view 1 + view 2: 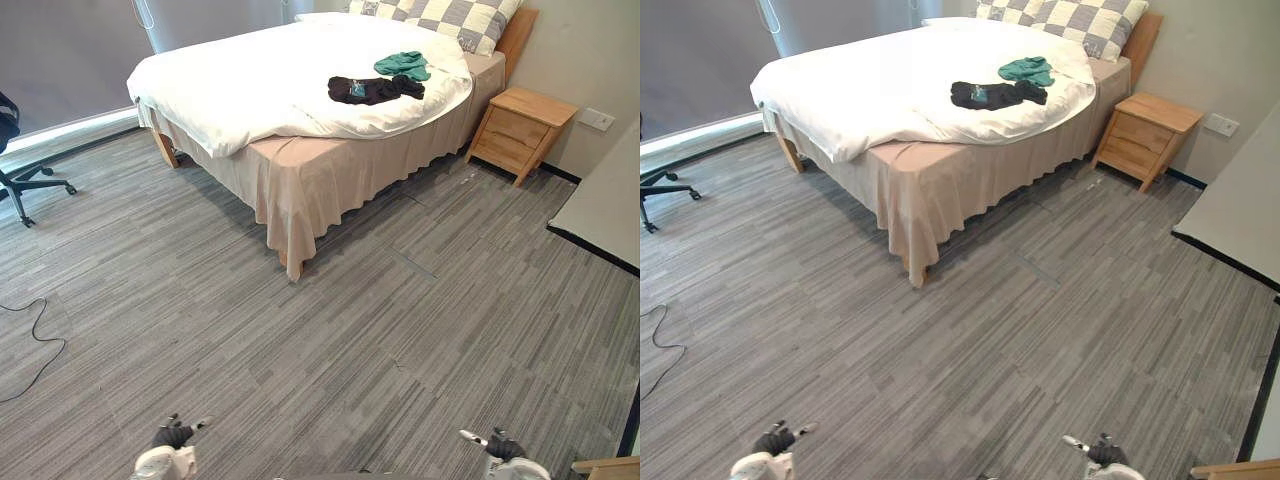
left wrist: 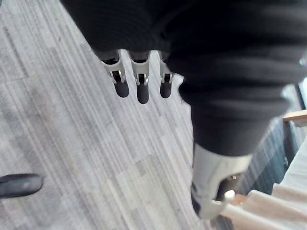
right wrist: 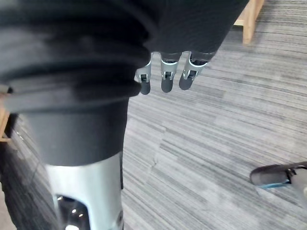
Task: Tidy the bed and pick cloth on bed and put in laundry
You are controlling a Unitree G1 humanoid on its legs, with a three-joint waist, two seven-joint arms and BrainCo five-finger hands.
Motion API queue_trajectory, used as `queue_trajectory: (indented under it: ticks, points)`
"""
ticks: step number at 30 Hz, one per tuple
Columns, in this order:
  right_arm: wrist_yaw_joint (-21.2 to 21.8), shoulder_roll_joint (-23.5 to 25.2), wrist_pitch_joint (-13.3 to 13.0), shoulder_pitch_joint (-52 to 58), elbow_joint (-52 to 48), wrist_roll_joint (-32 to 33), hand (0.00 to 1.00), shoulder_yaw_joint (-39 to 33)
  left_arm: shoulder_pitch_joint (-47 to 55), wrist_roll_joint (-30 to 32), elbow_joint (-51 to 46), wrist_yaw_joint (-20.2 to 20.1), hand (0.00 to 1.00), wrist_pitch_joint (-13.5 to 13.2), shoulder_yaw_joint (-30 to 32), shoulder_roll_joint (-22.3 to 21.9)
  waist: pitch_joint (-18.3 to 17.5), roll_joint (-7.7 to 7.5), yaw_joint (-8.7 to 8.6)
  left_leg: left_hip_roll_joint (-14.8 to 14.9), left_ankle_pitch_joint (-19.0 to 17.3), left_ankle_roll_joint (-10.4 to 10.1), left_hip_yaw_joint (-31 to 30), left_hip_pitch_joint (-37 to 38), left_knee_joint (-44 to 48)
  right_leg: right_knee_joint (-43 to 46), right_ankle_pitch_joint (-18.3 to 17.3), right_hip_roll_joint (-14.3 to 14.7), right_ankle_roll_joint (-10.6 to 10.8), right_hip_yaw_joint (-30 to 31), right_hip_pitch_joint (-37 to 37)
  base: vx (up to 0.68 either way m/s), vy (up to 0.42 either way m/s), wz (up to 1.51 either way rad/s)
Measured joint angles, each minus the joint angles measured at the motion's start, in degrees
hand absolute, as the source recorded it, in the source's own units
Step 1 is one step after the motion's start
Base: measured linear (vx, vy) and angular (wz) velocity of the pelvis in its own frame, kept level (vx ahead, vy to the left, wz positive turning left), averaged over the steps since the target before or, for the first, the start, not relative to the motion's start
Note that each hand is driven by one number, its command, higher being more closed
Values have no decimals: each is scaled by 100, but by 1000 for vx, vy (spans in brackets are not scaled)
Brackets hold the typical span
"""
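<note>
A black cloth (image 1: 375, 90) lies crumpled on the white duvet (image 1: 250, 85) of the bed, near its right side. Just behind it, toward the pillows, sits a green cloth (image 1: 403, 65). Both of my hands hang low over the grey floor, far from the bed. My left hand (image 1: 172, 437) is at the lower left and my right hand (image 1: 500, 445) at the lower right. In the left wrist view the left hand's fingers (image 2: 142, 81) are relaxed and hold nothing. The right hand's fingers (image 3: 165, 76) look the same over bare floor.
Checked pillows (image 1: 450, 15) lean at the head of the bed. A wooden nightstand (image 1: 522, 130) stands right of it. A black office chair (image 1: 15, 170) is at the far left, a pale flat surface (image 1: 605, 200) at the right, and a wooden edge (image 1: 605, 467) in the lower right corner.
</note>
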Motion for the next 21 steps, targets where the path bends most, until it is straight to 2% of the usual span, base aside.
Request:
queue_trajectory:
  ticks: [8, 14, 21]
  points:
    - [208, -14, -51, 3, -8, -22, 0, 9, 14, 7, -12, -48, 0, 55, 117, 1, 1, -1, -5, 24, -2, -9, -10, -2, -6, -69, 0, 24, -1, -75, 34, -17, -34, 1]
    - [281, -65, -51, 12, -58, -33, 0, 33, 74, 10, -11, -265, 0, 118, 158, -67, -2, 3, -17, 25, -3, -11, -26, -6, 8, -70, -1, 16, -3, -172, 44, -41, -30, 1]
    - [294, -73, -50, 13, -171, -189, 0, 93, 138, 168, -4, -160, 0, 140, 134, -322, -8, 0, -70, 9, -2, -10, -83, 21, 14, -95, -1, -7, -5, -310, 96, -45, -23, 5]
